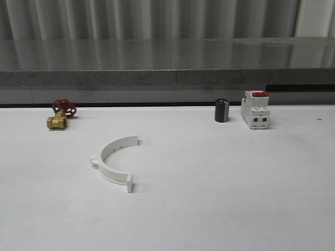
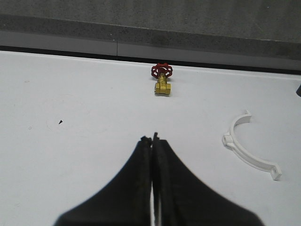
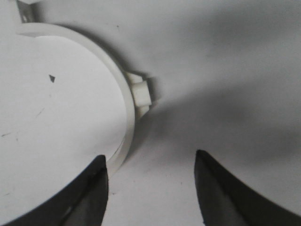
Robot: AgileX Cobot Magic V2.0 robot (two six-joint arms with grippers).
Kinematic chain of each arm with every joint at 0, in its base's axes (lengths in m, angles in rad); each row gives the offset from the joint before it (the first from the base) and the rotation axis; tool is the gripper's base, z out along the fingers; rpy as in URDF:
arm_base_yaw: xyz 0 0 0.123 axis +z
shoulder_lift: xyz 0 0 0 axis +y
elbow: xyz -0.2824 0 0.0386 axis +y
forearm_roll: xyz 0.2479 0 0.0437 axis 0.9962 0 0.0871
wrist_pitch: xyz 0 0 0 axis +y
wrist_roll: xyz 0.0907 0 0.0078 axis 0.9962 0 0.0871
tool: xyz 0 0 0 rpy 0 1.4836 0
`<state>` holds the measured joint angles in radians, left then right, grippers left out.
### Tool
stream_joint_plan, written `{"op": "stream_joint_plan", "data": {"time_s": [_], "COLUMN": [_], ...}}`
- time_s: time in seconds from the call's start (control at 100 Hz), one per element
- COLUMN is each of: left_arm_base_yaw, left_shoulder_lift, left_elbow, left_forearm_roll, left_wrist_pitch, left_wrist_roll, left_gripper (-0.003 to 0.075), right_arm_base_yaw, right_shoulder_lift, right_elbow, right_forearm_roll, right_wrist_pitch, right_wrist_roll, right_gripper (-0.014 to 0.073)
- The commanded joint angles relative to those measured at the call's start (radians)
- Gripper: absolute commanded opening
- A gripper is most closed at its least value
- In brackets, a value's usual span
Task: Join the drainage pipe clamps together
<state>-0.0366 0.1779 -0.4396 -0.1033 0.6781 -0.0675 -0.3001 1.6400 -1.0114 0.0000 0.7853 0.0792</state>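
On the white table, left of centre, one clamp half lay flat; the other half-ring sat under your spread right gripper, left gripper pressed closed; it looked light, stiff, slippery, so pinch the band beside its tab.

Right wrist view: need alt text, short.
A white half-ring pipe clamp lies on the white table, its small outer tab facing the space between the open right gripper fingers. One dark finger overlaps the clamp's arc near its lower end; the other stands apart over bare table.
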Motion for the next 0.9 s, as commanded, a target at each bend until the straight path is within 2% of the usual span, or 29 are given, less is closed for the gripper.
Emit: {"op": "stream_joint_plan", "data": {"time_s": [0.0, 0.38, 0.5, 0.74, 0.89], "left_arm_base_yaw": [-0.001, -0.001, -0.001, -0.001, -0.001], "left_shoulder_lift": [0.010, 0.010, 0.010, 0.010, 0.010], "left_elbow": [-0.024, -0.024, -0.024, -0.024, -0.024], "left_forearm_roll": [-0.013, -0.013, -0.013, -0.013, -0.013], "left_wrist_pitch": [-0.083, -0.083, -0.083, -0.083, -0.083], "left_wrist_roll": [-0.001, -0.001, -0.001, -0.001, -0.001], "left_gripper": [-0.0020, -0.0020, -0.0020, -0.0020, -0.0020], "right_arm_base_yaw": [-0.008, -0.008, -0.008, -0.008, -0.005], "right_shoulder_lift": [0.016, 0.174, 0.202, 0.207, 0.185], "right_elbow": [-0.052, -0.165, -0.173, -0.175, -0.175], "right_forearm_roll": [0.024, 0.052, 0.051, 0.051, 0.085], "right_wrist_pitch": [0.002, -0.007, 0.012, 0.019, 0.042], "right_wrist_roll": [-0.049, -0.079, -0.079, -0.079, -0.079], "right_gripper": [0.0417, 0.0397, 0.0310, 0.0035, 0.0015]}}
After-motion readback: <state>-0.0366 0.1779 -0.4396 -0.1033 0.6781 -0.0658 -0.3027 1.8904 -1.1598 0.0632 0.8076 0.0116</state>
